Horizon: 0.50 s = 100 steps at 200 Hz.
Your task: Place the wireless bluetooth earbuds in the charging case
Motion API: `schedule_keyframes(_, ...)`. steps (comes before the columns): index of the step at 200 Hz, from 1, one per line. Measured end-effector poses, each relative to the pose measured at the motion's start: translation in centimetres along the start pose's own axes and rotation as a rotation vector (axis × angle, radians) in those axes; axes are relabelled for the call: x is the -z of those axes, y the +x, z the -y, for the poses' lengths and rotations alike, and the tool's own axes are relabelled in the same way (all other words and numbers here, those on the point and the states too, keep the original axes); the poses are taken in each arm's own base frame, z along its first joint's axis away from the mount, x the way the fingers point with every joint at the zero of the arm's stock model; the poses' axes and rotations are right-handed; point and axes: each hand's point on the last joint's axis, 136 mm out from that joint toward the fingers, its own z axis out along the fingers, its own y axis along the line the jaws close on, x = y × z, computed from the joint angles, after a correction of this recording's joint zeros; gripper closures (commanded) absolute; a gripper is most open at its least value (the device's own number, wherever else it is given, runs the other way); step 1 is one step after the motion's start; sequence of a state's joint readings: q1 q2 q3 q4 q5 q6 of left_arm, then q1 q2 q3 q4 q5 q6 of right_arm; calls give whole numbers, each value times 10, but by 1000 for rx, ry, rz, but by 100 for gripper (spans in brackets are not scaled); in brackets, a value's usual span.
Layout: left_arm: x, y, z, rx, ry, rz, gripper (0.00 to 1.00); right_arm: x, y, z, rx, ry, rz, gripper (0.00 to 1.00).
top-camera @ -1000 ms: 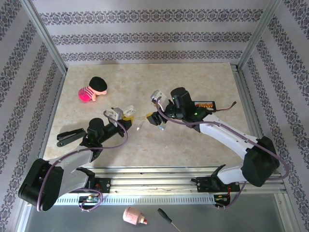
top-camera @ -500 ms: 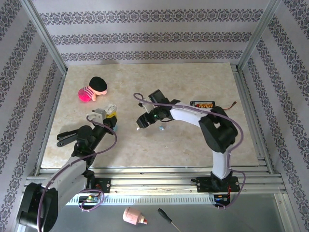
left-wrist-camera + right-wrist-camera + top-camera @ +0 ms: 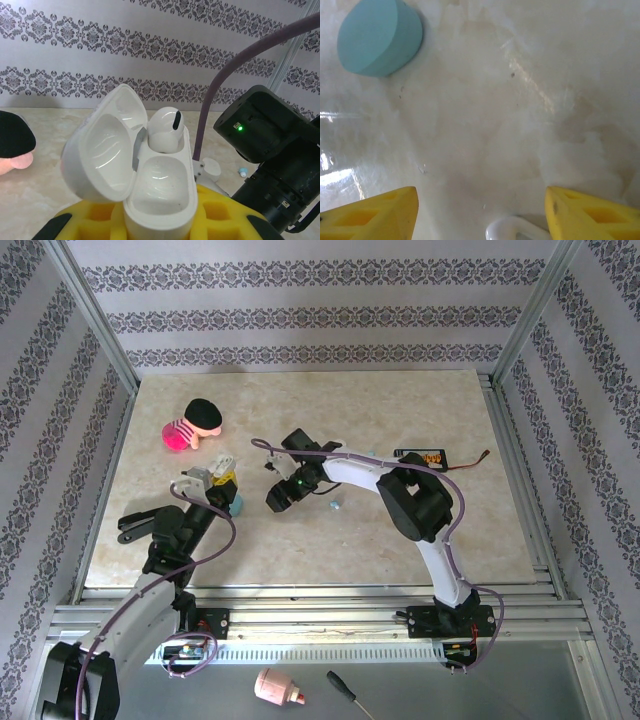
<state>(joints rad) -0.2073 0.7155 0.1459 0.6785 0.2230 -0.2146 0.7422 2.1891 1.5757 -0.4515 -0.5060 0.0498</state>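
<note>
My left gripper is shut on the white charging case, its yellow pads clamping the base. The lid stands open to the left. One white earbud sits in the far slot and the near slot is empty. My right gripper hangs low over the table just right of the case. In the right wrist view its yellow fingertips stand open on either side of a second white earbud lying on the table, without touching it.
A teal pebble-shaped case lies beside the left gripper. A tiny pale blue earbud lies right of the right gripper. A pink doll sits at the back left, a black battery at the right, a black tool at the left.
The right arm has swung left across the table and come down over the white earbud, its jaws narrowing a little. The left gripper has drawn back to the left with the case.
</note>
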Motion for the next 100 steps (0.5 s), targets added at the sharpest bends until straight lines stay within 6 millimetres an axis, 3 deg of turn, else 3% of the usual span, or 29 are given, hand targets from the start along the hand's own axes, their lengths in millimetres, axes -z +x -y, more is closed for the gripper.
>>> schedule_keyframes(69,0,4,-1,3,-3,-17,92,6,25,-3,-16,25,-75,47)
schedule_keyframes(100,0,5,-1,3,-5,-19,92,7,29,-2,-16,60,-91,42)
